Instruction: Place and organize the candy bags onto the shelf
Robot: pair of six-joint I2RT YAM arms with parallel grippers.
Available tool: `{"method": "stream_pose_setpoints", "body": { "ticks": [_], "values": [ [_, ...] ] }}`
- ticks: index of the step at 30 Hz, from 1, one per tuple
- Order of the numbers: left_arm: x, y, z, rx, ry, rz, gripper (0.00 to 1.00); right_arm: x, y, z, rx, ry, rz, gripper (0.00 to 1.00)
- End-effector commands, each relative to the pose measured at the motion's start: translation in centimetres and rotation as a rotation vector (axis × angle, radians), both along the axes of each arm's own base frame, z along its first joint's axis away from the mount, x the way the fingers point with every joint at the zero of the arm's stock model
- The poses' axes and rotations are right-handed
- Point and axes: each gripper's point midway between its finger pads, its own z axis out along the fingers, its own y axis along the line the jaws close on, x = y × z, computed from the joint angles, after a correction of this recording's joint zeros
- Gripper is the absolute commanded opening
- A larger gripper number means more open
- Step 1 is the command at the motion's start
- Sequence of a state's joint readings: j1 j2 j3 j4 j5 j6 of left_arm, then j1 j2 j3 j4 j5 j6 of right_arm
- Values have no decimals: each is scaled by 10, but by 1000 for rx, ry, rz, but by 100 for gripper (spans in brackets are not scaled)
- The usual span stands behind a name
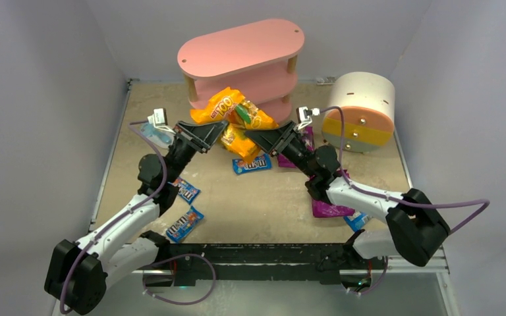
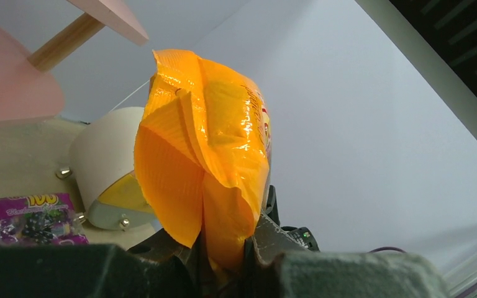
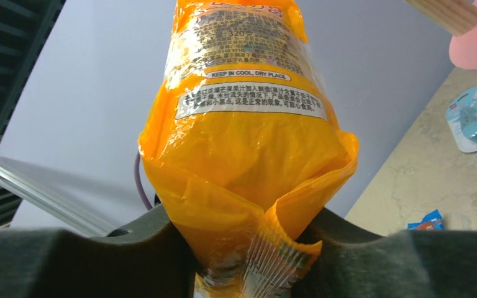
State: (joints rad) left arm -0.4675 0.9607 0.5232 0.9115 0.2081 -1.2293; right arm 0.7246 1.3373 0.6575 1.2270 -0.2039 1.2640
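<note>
Top external view is showing a glossy orange candy bag [image 1: 230,108] being held off the worktop [image 1: 263,204], just on the near side of the pink three-tier oval shelf [image 1: 240,46] and overlapping its lower boards in this view. I cannot tell whether it is touching them. The left end effector [image 1: 219,130] and the right end effector [image 1: 255,135] are each holding a separate orange bag.

Left wrist view is showing the left end effector [image 2: 223,261] pinching crumpled orange film, with the bag [image 2: 205,155] rising above it. Right wrist view is showing the right end effector [image 3: 248,267] holding the crimped seal of its bag [image 3: 248,143], whose printed back is facing the camera.

A second orange bag [image 1: 240,146] is being held in the air below, between the two tips and partly hidden. A slim blue M&M's packet [image 1: 252,164] is lying just near of it. Two more blue packets [image 1: 187,190] [image 1: 184,224] are lying by the left arm, and a fourth [image 1: 356,220] is peeking out under the right arm.

One purple bag [image 1: 308,139] is showing behind the right arm, and another purple bag [image 1: 329,207] is lying under it.

A white, orange and yellow cylindrical drawer unit [image 1: 362,108] is standing at the far right. A pale blue-and-white oval item [image 1: 155,133] is lying at the far left.
</note>
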Motion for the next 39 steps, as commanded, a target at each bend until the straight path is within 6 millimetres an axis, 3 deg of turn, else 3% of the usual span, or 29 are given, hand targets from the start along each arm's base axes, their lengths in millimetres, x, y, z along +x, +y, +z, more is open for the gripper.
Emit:
{"method": "stream_pose_setpoints", "body": {
  "ticks": [1,2,3,4,6,7,9,12,15,18,20,27,39],
  "values": [
    [-9,-6,8,58,-66,-12,5,-18,-23,60,177,-106,-12,32],
    [-8,-6,3,81,-60,-4,12,-14,-24,55,158,-84,-35,27],
    [-6,-6,-2,106,-52,6,28,-10,-25,49,134,-67,-58,23],
    [-5,-6,-7,135,-46,16,37,-7,-25,41,106,-37,-72,21],
    [-1,-1,-17,214,-36,69,72,-5,-25,24,58,13,-85,15],
    [2,2,-25,265,-15,98,80,-3,-27,13,36,39,-97,14],
    [12,18,-39,361,47,204,84,0,-33,-6,1,88,-129,9],
    [26,55,-91,563,277,390,87,4,-47,-39,-64,161,-168,7],
    [23,95,-128,723,438,542,90,11,-67,-75,-121,240,-225,0],
    [14,113,-145,778,501,597,92,22,-86,-90,-153,272,-292,0],
    [9,114,-150,782,506,585,93,31,-93,-99,-195,297,-344,0],
    [0,109,-153,811,459,534,95,74,-107,-101,-246,336,-534,0],
    [-9,102,-143,793,384,488,98,157,-99,-98,-254,302,-593,0]
  ]
}}
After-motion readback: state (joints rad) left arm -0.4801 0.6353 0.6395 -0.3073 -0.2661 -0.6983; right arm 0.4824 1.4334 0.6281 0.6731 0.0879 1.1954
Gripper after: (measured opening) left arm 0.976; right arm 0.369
